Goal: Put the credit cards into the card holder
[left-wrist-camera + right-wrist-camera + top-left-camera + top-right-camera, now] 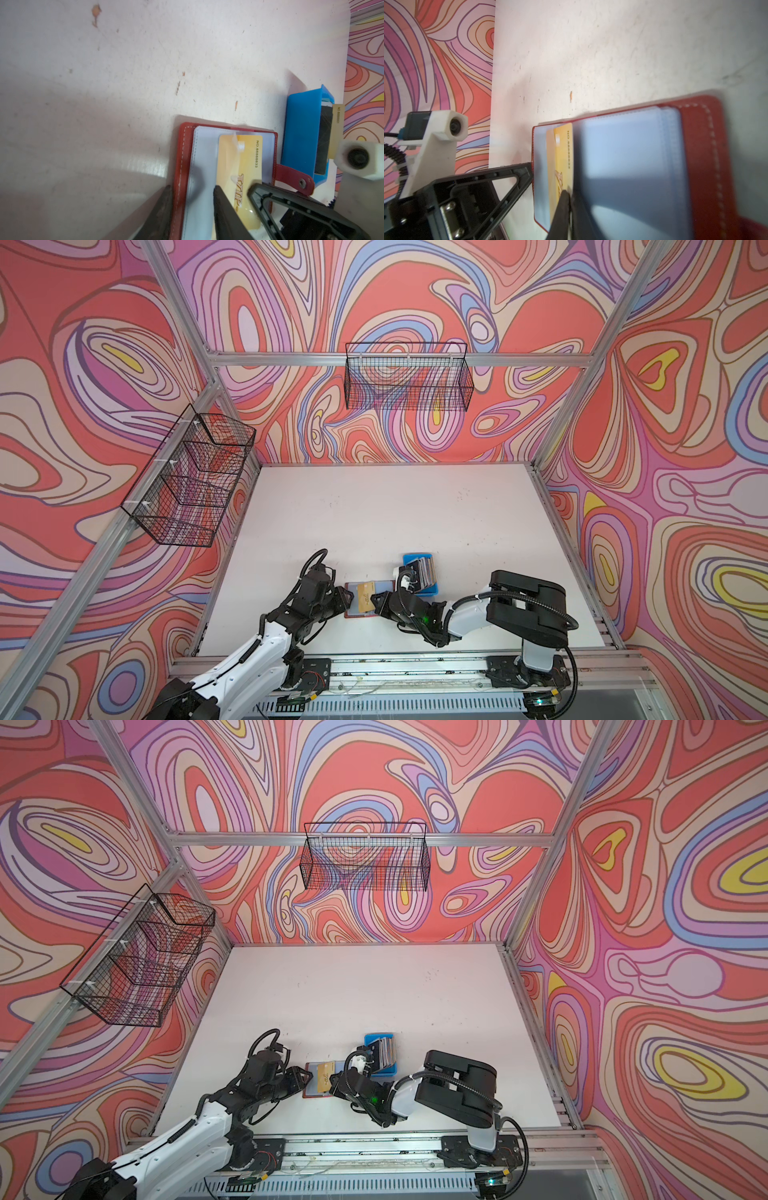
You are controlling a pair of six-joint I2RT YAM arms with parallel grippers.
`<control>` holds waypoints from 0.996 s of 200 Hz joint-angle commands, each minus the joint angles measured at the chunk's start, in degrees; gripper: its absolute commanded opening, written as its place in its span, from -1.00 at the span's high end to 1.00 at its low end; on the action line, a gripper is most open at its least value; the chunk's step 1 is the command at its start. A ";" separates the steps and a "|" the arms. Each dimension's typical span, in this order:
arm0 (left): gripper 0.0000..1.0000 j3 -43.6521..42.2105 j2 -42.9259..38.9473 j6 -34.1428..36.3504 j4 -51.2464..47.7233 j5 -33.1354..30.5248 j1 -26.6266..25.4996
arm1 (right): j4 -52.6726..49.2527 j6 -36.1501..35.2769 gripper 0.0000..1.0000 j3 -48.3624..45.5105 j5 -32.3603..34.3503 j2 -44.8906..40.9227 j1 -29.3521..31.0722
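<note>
The red-brown card holder [384,587] [311,1069] lies open near the table's front, clear sleeves up. A gold card [365,597] [239,166] [562,149] sits partly inside a sleeve. My right gripper [374,598] [569,194] is shut on that card's numbered edge. My left gripper [351,601] [191,189] stands open over the holder's [182,155] far side, one finger outside the red border, the other on the sleeve. The remaining credit cards [424,572] [384,1050] stand on edge in a blue tray [428,592], a black one [324,141] facing outward.
The holder's snap tab [295,180] points toward the blue tray [301,135], which sits just right of it. Two wire baskets [407,381] [191,481] hang on the back and left walls. White tabletop stretches behind the holder to the back wall.
</note>
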 commanded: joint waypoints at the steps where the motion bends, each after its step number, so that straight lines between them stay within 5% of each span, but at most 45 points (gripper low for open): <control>1: 0.28 -1.48 0.68 -0.89 -1.31 1.23 0.11 | -15.19 -3.35 1.00 4.38 -1.30 1.15 1.11; 25: 0.28 -1.44 0.90 -0.72 -1.41 0.71 0.12 | -22.36 -5.50 0.36 6.33 2.75 -0.48 1.09; 48: 0.29 -1.26 0.91 -0.54 -1.67 0.55 0.12 | -26.72 -7.00 0.16 6.99 6.22 -3.24 0.80; 199: 0.30 -1.90 2.13 -0.98 4.15 3.58 0.03 | -17.54 -9.96 0.49 11.91 -1.05 3.88 1.40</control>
